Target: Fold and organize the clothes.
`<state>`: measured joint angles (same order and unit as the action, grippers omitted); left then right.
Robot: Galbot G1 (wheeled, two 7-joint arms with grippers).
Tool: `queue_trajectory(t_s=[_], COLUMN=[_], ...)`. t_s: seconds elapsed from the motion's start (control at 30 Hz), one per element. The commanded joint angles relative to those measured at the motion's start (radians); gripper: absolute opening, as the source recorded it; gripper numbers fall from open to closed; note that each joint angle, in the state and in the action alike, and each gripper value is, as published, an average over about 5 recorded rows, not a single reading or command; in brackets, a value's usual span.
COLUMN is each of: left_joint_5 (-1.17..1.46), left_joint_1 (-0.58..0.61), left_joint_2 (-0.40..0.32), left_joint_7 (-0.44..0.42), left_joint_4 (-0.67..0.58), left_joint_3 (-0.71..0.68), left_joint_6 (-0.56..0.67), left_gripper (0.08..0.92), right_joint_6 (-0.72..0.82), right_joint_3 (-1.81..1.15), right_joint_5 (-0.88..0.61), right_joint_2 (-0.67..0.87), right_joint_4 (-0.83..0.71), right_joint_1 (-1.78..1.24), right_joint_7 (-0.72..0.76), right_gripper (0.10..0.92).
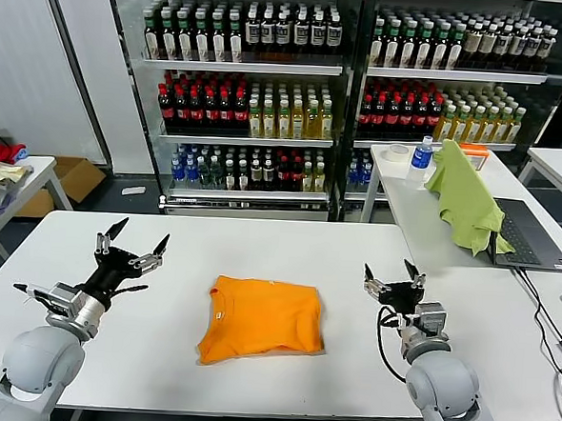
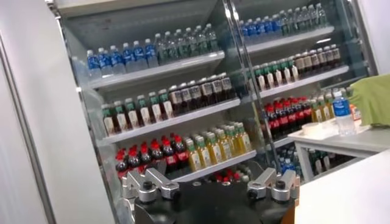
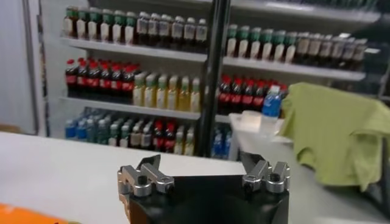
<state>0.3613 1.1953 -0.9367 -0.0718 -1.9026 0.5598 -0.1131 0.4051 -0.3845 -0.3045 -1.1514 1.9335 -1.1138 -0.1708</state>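
Note:
The clothes, one bright orange T-shirt (image 1: pixel 260 317), lie folded into a compact rectangle in the middle of the white table (image 1: pixel 260 243). My left gripper (image 1: pixel 138 237) hovers raised to the left of the shirt, open and empty. My right gripper (image 1: pixel 389 274) is lifted to the right of the shirt, also open with nothing between its fingers. Both wrist views look out toward the drink shelves; a sliver of the orange shirt (image 3: pixel 24 215) shows in the corner of the right wrist view.
A second white table (image 1: pixel 424 210) behind on the right carries a light green cloth (image 1: pixel 465 194), a water bottle (image 1: pixel 420 160), a tape roll and a laptop (image 1: pixel 532 235). Drink shelves (image 1: pixel 259 95) stand behind. Red and yellow garments (image 1: pixel 0 160) lie far left.

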Motion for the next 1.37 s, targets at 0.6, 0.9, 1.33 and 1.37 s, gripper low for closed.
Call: queue_trajectory(t_s=[0.6,0.9,1.33,1.37], left_joint_5=[-0.06,-0.088,-0.068,-0.076], left_joint_1=[-0.037,-0.031,0.018,0.021], left_joint_2=[-0.006,0.01,-0.036,-0.037], left_joint_7=[0.021,0.053,-0.03,-0.029], left_joint_4=[0.087,0.089,0.087,0.087], left_joint_3=[-0.022,0.007,0.039,0.04], left_joint_6=[0.042,0.0,0.122,0.129], left_gripper=[0.823,0.823,0.823,0.823], right_joint_6=[-0.121,-0.152,-0.186,-0.192], right_joint_3=[-0.049,-0.046,-0.039,-0.041], right_joint_5=[0.16,0.222,0.29,0.303], right_joint_2=[0.003,0.009,-0.001,-0.001], right_joint_4=[-0.063,-0.039,-0.049,-0.054], right_joint_1=[0.008,-0.021,-0.042,-0.043], right_joint_7=[0.028,0.051,0.064,0.064], right_gripper=[0.823,0.823,0.823,0.823])
